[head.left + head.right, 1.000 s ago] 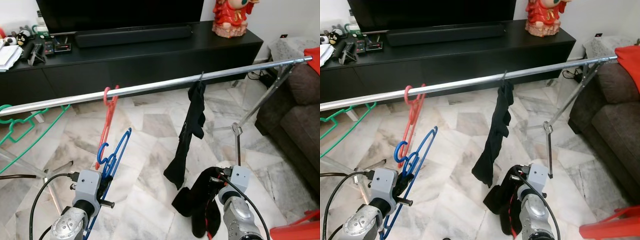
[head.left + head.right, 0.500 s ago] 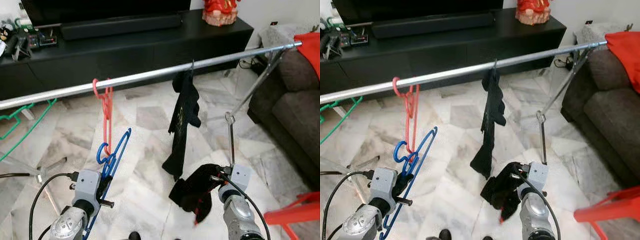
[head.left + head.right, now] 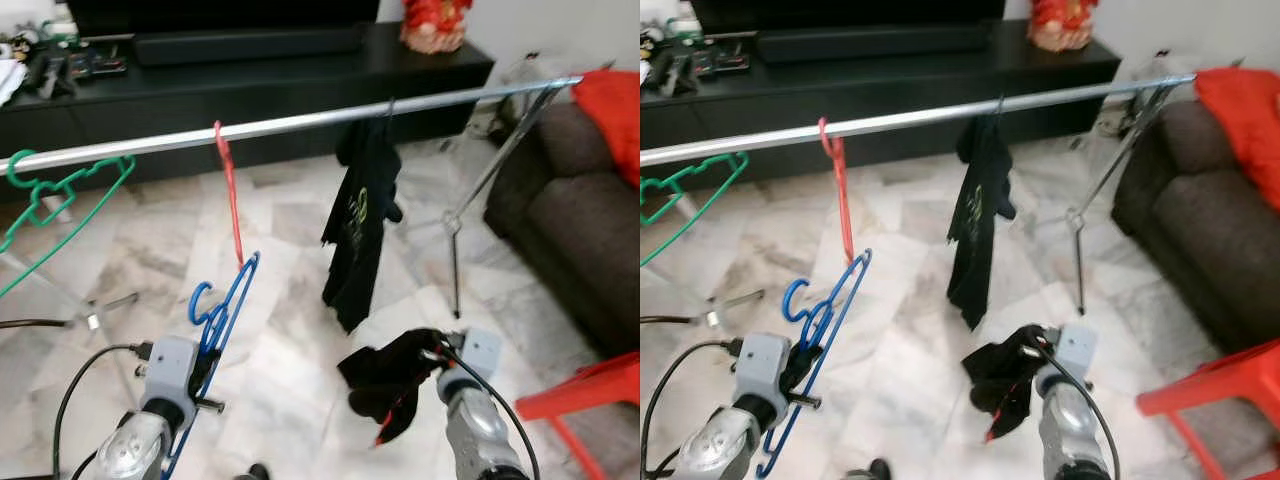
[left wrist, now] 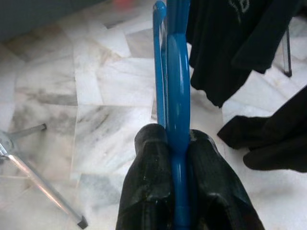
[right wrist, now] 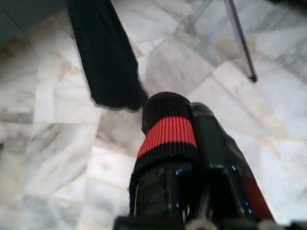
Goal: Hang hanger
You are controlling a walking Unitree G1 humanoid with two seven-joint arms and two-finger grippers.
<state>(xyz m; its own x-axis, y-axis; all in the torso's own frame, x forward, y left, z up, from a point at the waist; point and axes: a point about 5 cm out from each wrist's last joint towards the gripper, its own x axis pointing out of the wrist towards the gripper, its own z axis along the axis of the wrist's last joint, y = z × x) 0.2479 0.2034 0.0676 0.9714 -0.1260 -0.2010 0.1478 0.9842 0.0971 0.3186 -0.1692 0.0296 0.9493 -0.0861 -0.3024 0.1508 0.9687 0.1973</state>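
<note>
A blue hanger (image 3: 225, 305) stands upright in my left gripper (image 3: 203, 367), which is shut on its lower part low at the left; in the left wrist view the black fingers (image 4: 148, 182) clamp the blue hanger (image 4: 174, 72). It is below and in front of the silver rail (image 3: 300, 122). My right gripper (image 3: 436, 357), low at the right, is shut on a black garment (image 3: 385, 382) with a red stripe (image 5: 168, 133) on its cuff. On the rail hang a red hanger (image 3: 232, 200), a green hanger (image 3: 50, 195) and a black shirt (image 3: 360, 220).
A black TV cabinet (image 3: 250, 80) runs behind the rail. A dark sofa (image 3: 580, 230) with red cloth stands at the right, a red stool (image 3: 590, 390) in front of it. The rack's legs (image 3: 455, 250) stand on the marble floor.
The whole view has shifted, so the camera has moved; the rail and hanging shirt now appear higher in the view. Both grippers keep their hold; the black garment bunches higher beside the right gripper.
</note>
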